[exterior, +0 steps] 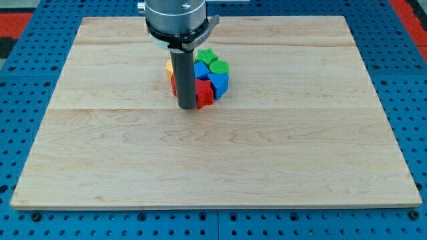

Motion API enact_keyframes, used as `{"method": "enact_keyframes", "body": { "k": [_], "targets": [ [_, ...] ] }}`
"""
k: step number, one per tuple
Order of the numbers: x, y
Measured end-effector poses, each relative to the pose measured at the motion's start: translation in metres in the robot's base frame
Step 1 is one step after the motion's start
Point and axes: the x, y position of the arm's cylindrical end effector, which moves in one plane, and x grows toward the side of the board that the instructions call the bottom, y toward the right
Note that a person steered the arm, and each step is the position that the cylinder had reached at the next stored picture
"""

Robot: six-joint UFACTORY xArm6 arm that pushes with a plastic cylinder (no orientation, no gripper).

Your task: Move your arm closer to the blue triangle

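Resting on the desk point(100, 153), my tip point(187, 107) was a bare rod end that gripped nothing; it was just a plain point touching the wood. It stood at the view's bottom-left of the blue triangle point(201, 70), near it, with the rod's shaft clear of that block.

Blocks were packed tight around the blue triangle, but it was in full view. Another blue block sat touching it on the view's upper left. A red block point(204, 92) lay at the lower left of the blue triangle, pressed against the rod on the view's right of my tip. A second red piece point(173, 83) peeked out on the far side of the rod, left of the blue triangle. A yellow block point(169, 67) sat to its left, beyond the rod. A green star point(208, 55) lay farther above it, and another green block point(219, 66) touched it at the top.
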Motion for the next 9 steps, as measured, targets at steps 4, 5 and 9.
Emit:
{"method": "enact_keyframes", "body": {
  "k": [4,5,9],
  "targets": [
    [0.016,0.035],
    [0.007,0.035],
    [0.007,0.028]
  ]
}}
